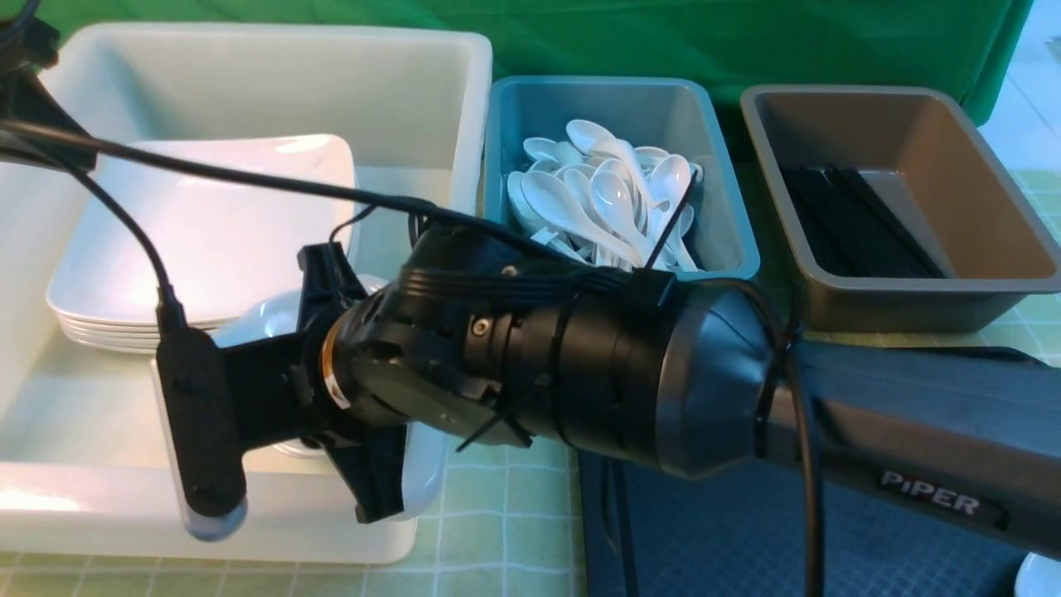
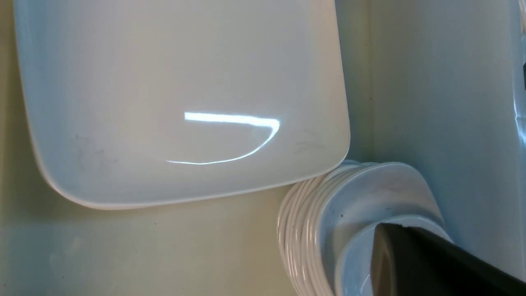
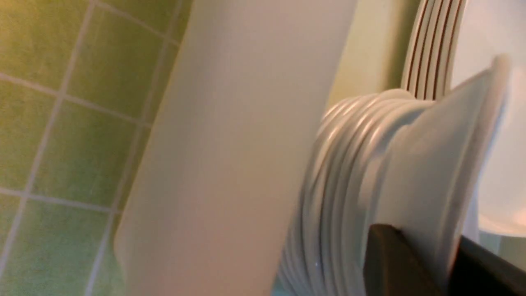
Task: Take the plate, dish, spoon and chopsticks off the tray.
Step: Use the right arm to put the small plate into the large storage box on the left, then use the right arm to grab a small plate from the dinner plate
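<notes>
**Dish at the stack, tray only partly seen**

The right gripper [image 3: 423, 236] reaches across into the white tub [image 1: 398, 91] on the left. Its two fingers stand on both sides of the rim of the dish [image 3: 431, 164]. This dish sits on top of a dish stack [image 2: 300, 230] in the near right part of the tub. Whether the fingers press the rim or stand loose around it, I cannot tell. The left gripper shows only in part. It is closed, and its camera looks down on the plate [image 2: 185, 102].

The plate lies on top of a pile of the same plates in the tub, just beside the dish stack, so I judge that step done. The dish step looks almost done: only letting go and pulling back remain.

The teal tub [image 1: 721, 166] holds many spoons [image 1: 613, 199] and the brown tub [image 1: 978, 182] holds chopsticks [image 1: 854, 224]. Whether the task's own spoon and chopsticks are among them cannot be told.

The tray [image 1: 746, 539], near right, is mostly hidden by the right arm. The part that shows is bare, except for a small white thing [image 1: 1046, 576] at the near right corner, too cut off to name. Something may be left there to clear.
</notes>
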You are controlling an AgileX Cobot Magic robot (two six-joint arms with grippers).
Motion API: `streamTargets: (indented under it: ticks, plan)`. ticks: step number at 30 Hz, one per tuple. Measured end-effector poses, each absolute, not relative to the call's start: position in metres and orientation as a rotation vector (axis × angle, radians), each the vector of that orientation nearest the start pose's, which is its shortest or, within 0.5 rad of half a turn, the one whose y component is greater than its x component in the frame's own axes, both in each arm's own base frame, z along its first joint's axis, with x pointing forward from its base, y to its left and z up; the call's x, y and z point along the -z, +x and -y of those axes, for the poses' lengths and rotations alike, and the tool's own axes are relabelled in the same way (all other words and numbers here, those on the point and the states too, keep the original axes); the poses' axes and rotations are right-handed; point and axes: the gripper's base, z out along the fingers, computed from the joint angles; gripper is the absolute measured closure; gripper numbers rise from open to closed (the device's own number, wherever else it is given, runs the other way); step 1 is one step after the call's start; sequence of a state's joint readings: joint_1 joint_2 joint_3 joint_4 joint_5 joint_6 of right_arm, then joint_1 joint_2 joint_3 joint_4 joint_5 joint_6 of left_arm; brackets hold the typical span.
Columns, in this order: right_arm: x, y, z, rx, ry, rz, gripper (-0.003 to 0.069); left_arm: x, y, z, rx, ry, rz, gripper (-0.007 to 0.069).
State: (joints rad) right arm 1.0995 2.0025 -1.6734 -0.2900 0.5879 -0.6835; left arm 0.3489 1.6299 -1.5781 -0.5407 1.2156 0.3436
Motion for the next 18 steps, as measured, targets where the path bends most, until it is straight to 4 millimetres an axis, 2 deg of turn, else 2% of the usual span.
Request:
streamTargets:
  ticks: [5, 10, 12, 14, 17, 18]
  plan:
    - [-0.262, 0.223, -0.408, 0.146, -1.976, -1.281, 0.0377, -0.361, 0.334, -0.075, 0.491, -0.120, -2.556, 0.0638]
    - [-0.264, 0.228, -0.403, 0.248, -1.996, -1.281, 0.0331, -0.361, 0.334, -0.075, 0.491, -0.120, -2.557, 0.0638]
    - [-0.266, 0.230, -0.399, 0.281, -2.007, -1.331, 0.0329, -0.361, 0.334, -0.075, 0.491, -0.120, -2.557, 0.0638]
    - [-0.279, 0.230, -0.392, 0.313, -1.986, -1.452, 0.0337, -0.361, 0.334, -0.075, 0.491, -0.120, -2.557, 0.0638]
    - [-0.309, 0.229, -0.378, 0.351, -1.919, -1.616, 0.0418, -0.361, 0.334, -0.075, 0.490, -0.120, -2.557, 0.0638]
    - [-0.323, 0.227, -0.371, 0.365, -1.882, -1.679, 0.0468, -0.361, 0.334, -0.075, 0.490, -0.120, -2.557, 0.0638]
